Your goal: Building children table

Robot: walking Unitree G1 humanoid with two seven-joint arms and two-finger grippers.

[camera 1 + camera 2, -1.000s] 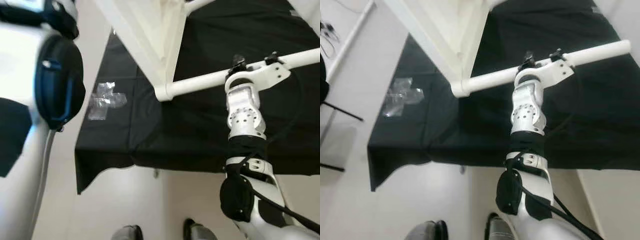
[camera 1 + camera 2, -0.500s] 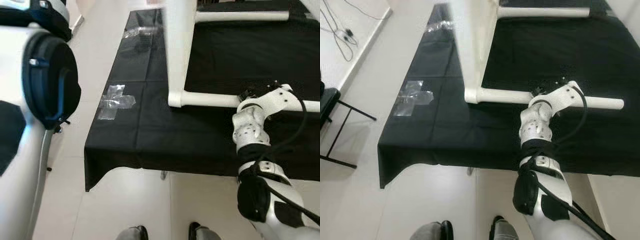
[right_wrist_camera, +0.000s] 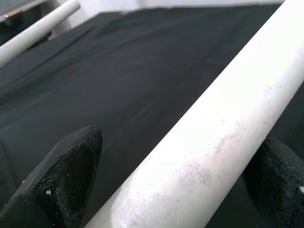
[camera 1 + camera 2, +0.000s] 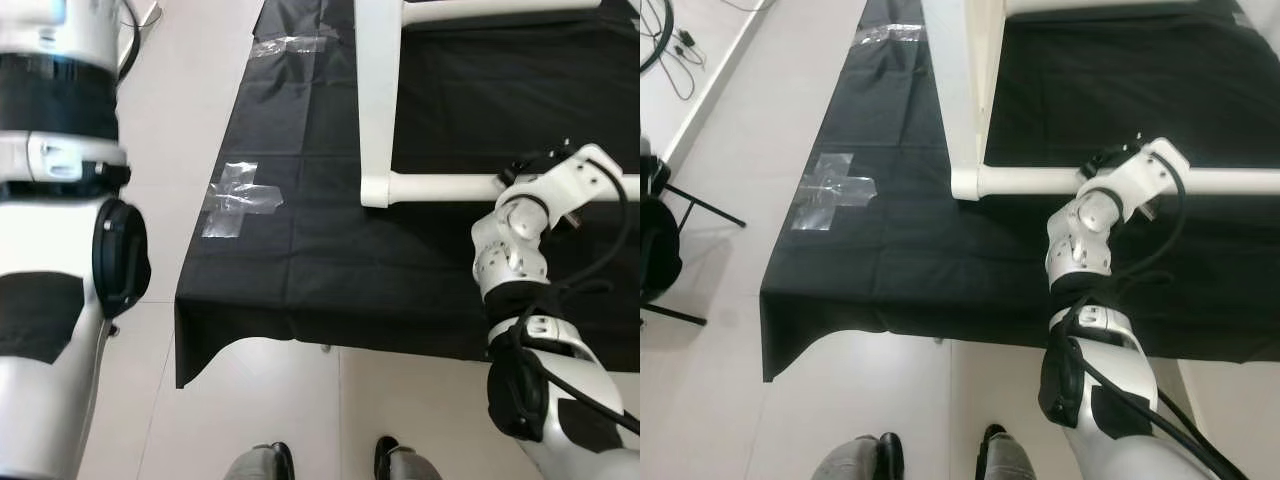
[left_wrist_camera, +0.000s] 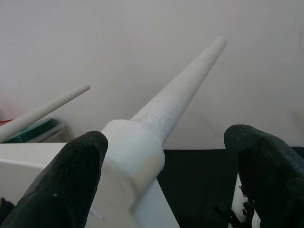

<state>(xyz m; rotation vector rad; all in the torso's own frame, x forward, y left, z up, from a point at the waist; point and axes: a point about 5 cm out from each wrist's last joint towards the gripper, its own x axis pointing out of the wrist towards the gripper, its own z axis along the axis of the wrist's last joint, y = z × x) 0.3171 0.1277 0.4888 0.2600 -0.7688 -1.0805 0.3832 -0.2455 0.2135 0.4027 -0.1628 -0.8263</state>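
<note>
The white table frame [image 4: 378,110] looks stiff and light. Right gripper [image 3: 171,180] hugs its leg [image 3: 209,142]; left gripper [image 5: 171,161] is open around another leg [image 5: 175,102].

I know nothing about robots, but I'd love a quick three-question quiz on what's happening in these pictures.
1. True or false: the tape cross stuck on the black cloth is bright red.
2. What is the right pincer placed at? A: the horizontal white leg of the furniture. B: a folding chair. C: the tape cross.
3. Fill the gap: in the left wrist view, the open left pincer has a ______ between its fingers.

Key: 1 false, the tape is clear. 2 A. 3 tapered white leg.
</note>
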